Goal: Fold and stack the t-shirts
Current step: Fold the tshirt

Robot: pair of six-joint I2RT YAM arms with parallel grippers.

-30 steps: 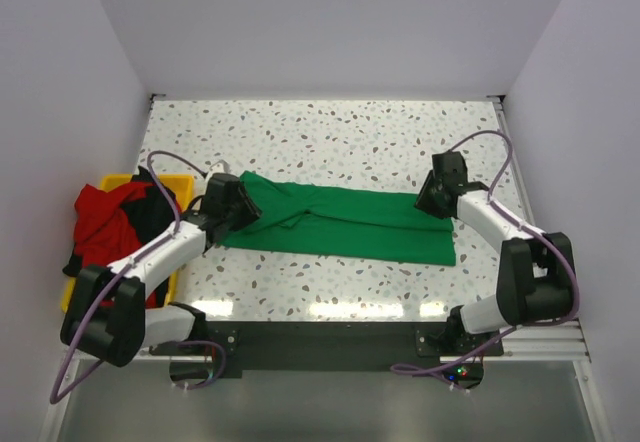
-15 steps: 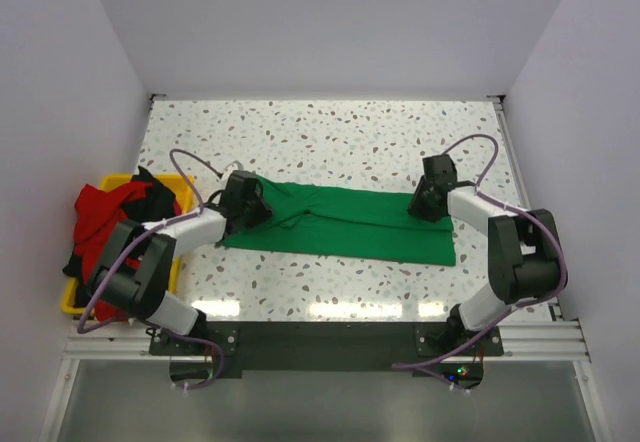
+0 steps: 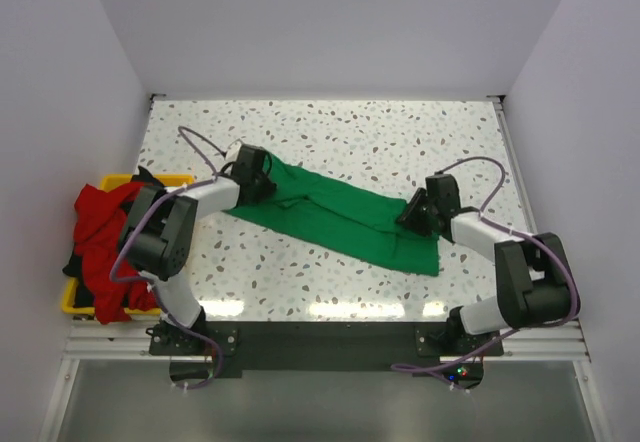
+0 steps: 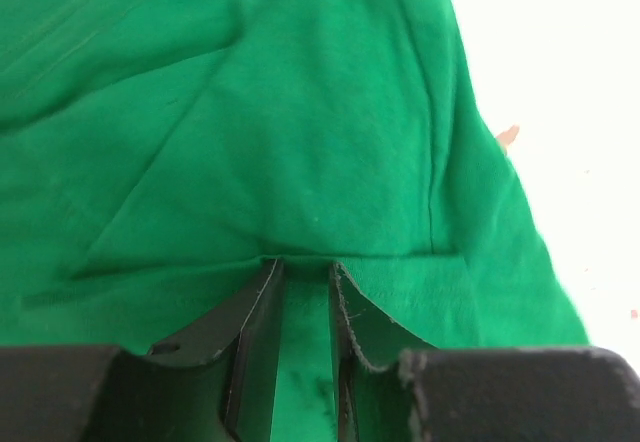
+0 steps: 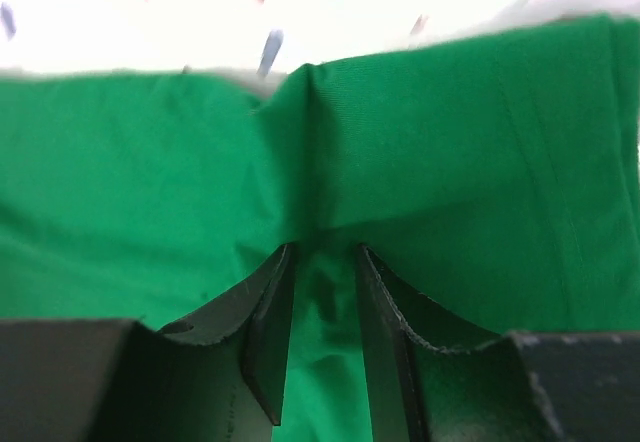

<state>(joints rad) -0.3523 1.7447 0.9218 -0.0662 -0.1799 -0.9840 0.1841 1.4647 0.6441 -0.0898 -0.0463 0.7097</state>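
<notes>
The bright green t-shirt (image 3: 335, 214) lies folded into a long strip on the speckled table, slanting from far left to near right. My left gripper (image 3: 262, 184) is partly open on the strip's left end; in the left wrist view its jaws (image 4: 302, 267) stand apart on the green cloth (image 4: 300, 142). My right gripper (image 3: 410, 214) is partly open on the strip's right end; in the right wrist view its jaws (image 5: 323, 252) stand apart at a raised pleat of green cloth (image 5: 450, 162). Red and black t-shirts (image 3: 100, 227) lie heaped at the left.
A yellow plastic bin (image 3: 70, 302) holds the red and black heap at the table's left edge. White walls stand at the left, back and right. The arm bases and a black rail (image 3: 320, 337) run along the near edge.
The left gripper has moved away toward the back with its end of the green shirt, and the right gripper has moved nearer. The strip has turned from level to slanted.
</notes>
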